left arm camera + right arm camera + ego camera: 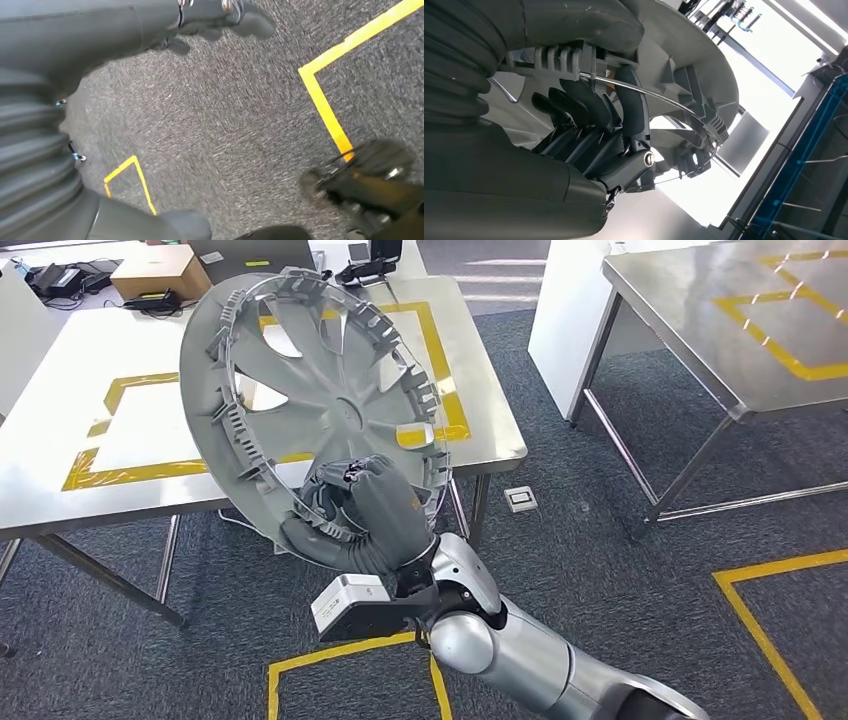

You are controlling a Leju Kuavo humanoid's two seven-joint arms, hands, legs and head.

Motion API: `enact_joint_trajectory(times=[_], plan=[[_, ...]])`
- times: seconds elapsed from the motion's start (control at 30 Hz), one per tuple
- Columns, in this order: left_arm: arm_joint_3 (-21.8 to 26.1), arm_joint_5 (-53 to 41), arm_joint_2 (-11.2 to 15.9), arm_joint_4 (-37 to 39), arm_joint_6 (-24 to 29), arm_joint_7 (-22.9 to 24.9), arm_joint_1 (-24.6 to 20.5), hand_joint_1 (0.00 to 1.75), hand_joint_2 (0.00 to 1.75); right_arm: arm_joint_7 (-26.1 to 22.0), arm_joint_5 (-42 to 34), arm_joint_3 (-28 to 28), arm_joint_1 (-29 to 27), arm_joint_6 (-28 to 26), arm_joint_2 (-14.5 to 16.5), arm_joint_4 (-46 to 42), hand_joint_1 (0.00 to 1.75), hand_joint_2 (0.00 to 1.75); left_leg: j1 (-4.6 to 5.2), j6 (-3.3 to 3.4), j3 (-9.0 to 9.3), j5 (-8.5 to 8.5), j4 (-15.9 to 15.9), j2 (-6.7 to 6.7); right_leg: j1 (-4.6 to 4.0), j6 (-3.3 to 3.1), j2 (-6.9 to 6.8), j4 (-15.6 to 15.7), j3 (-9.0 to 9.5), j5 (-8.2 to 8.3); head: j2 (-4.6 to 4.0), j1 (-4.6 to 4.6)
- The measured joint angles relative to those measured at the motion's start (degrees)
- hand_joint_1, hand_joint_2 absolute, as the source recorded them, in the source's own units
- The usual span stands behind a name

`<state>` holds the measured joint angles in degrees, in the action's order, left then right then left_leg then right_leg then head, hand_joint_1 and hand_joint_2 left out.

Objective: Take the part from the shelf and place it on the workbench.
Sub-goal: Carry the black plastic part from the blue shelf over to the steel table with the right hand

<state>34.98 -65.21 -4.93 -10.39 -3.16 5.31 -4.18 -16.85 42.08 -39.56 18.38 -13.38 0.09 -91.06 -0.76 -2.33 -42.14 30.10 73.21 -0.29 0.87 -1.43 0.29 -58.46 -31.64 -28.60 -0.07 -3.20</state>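
My right hand grips the part, a grey plastic wheel cover, by its lower rim, tilted in the air before the counter. It seems light, stiff, awkwardly broad; its rim clips look breakable. My left hand hangs empty, fingers loose.

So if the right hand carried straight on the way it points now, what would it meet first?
Probably the steel workbench ahead. The right hand grips the wheel cover by its lower rim, so the cover would likely arrive first, though depth is unclear.
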Motion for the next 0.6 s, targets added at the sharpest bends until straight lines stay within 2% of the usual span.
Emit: enact_joint_trajectory(times=[0.03, 0.07, 0.1, 0.13, 0.23, 0.27, 0.3, 0.33, 0.4, 0.43, 0.47, 0.5, 0.57, 0.6], plan=[[0.0, 0.0, 0.0, 0.0, 0.0, 0.0, 0.0, 0.0, 1.75, 0.0, 0.0, 0.0, -0.1, 0.0, 0.0, 0.0, 1.75, 1.75, -0.06, 0.01, 1.3, -2.84, -3.9, 0.07, 0.08, 0.21, 0.05, 0.0, 0.65, -0.51, 0.0, 0.01], [0.0, -0.1, 0.1, 0.0, 0.0, 0.0, 0.0, 0.0, 1.75, 0.0, 0.0, 0.0, -0.2, 0.0, 0.0, 0.0, 1.75, 1.75, -0.03, 0.08, 2.88, -4.91, -7.8, 0.15, 0.05, 0.5, 0.08, 0.0, 1.12, -1.04, 0.0, 0.06], [0.0, -0.1, 0.1, 0.0, -0.1, 0.0, -0.1, 0.0, 1.75, 0.0, 0.1, 0.0, -0.2, 0.0, 0.0, 0.0, 1.75, 1.75, 0.05, 0.38, 4.29, -6.01, -11.1, 0.21, -0.01, 0.84, 0.13, -0.1, 1.39, -1.53, 0.0, 0.2], [0.0, -0.1, 0.1, 0.0, -0.1, 0.0, -0.1, 0.0, 1.75, 0.0, 0.2, 0.0, -0.2, 0.0, 0.0, 0.0, 1.75, 1.75, 0.14, 0.76, 5.19, -6.23, -13.1, 0.26, -0.12, 1.19, 0.16, 0.0, 1.51, -1.88, 0.0, 0.24], [0.0, -0.1, 0.0, 0.0, -0.3, 0.0, -0.2, 0.0, 1.75, 0.2, 0.6, 0.1, 0.1, 0.4, -0.1, 0.3, 1.75, 1.75, 0.27, 2.29, 5.93, -5.13, -14.2, 0.14, -0.18, 2.15, 0.15, -0.2, 1.96, -2.03, 0.0, 0.04], [0.0, -0.1, 0.0, 0.0, -0.3, 0.1, -0.2, 0.0, 1.75, 0.3, 0.6, 0.1, 0.3, 0.6, -0.1, 0.4, 1.75, 1.75, 0.23, 2.76, 6.28, -4.91, -14.3, 0.08, -0.12, 2.37, 0.09, -1.1, 1.78, -2.15, 0.0, -0.04], [0.0, -0.1, 0.0, 0.0, -0.4, 0.1, -0.2, 0.0, 1.75, 0.4, 0.6, 0.1, 0.5, 0.8, -0.1, 0.7, 1.75, 1.75, 0.21, 3.16, 6.7, -4.69, -14.4, 0.02, -0.06, 2.54, 0.03, -3.1, 0.79, -2.67, 0.0, -0.12], [0.0, -0.1, 0.0, 0.0, -0.4, 0.1, -0.2, 0.0, 1.75, 0.5, 0.5, 0.2, 0.8, 1.1, -0.1, 1.0, 1.75, 1.75, 0.2, 3.46, 7.07, -4.45, -14.4, -0.02, -0.03, 2.69, -0.02, -6.0, -0.98, -3.53, 0.0, -0.22], [0.0, -0.1, 0.0, 0.0, -0.4, 0.2, -0.2, 0.0, 1.75, 0.6, 0.4, 0.2, 1.2, 1.5, -0.1, 2.0, 1.75, 1.75, 0.34, 3.82, 7.63, -3.79, -14.4, -0.08, -0.06, 2.91, -0.04, -13.3, -5.9, -6.07, 0.0, -0.32], [0.1, -0.1, 0.0, 0.0, -0.4, 0.2, -0.2, 0.0, 1.75, 0.6, 0.2, 0.3, 1.4, 1.7, -0.1, 2.5, 1.75, 1.75, 0.44, 3.86, 8.0, -3.41, -14.4, -0.14, -0.07, 2.91, -0.04, -15.5, -7.95, -6.84, 0.0, -0.33], [0.1, -0.1, 0.0, 0.1, -0.4, 0.2, -0.1, 0.0, 1.75, 0.6, 0.1, 0.3, 1.5, 1.9, -0.1, 3.0, 1.75, 1.75, 0.52, 3.85, 8.5, -2.98, -14.4, -0.23, -0.08, 2.83, -0.04, -16.0, -9.17, -6.65, 0.0, -0.37], [0.1, 0.0, 0.0, 0.1, -0.4, 0.2, 0.0, 0.0, 1.75, 0.6, -0.1, 0.3, 1.7, 2.0, -0.1, 3.4, 1.75, 1.75, 0.58, 3.8, 9.05, -2.55, -14.4, -0.33, -0.1, 2.66, -0.04, -14.9, -9.49, -5.46, 0.0, -0.39], [0.1, 0.0, -0.1, 0.1, -0.4, 0.2, 0.0, 0.0, 1.75, 0.7, -0.2, 0.4, 2.0, 2.1, -0.1, 4.0, 1.75, 1.75, 0.64, 3.69, 9.82, -2.0, -14.4, -0.47, -0.13, 2.4, -0.05, -11.8, -8.99, -3.01, 0.0, -0.43], [0.1, 0.0, -0.1, 0.1, -0.4, 0.2, 0.0, 0.0, 1.75, 0.7, -0.3, 0.4, 2.1, 2.1, -0.1, 4.1, 1.75, 1.75, 0.65, 3.67, 9.96, -1.91, -14.4, -0.49, -0.14, 2.32, -0.05, -11.0, -8.75, -2.43, 0.0, -0.42]])
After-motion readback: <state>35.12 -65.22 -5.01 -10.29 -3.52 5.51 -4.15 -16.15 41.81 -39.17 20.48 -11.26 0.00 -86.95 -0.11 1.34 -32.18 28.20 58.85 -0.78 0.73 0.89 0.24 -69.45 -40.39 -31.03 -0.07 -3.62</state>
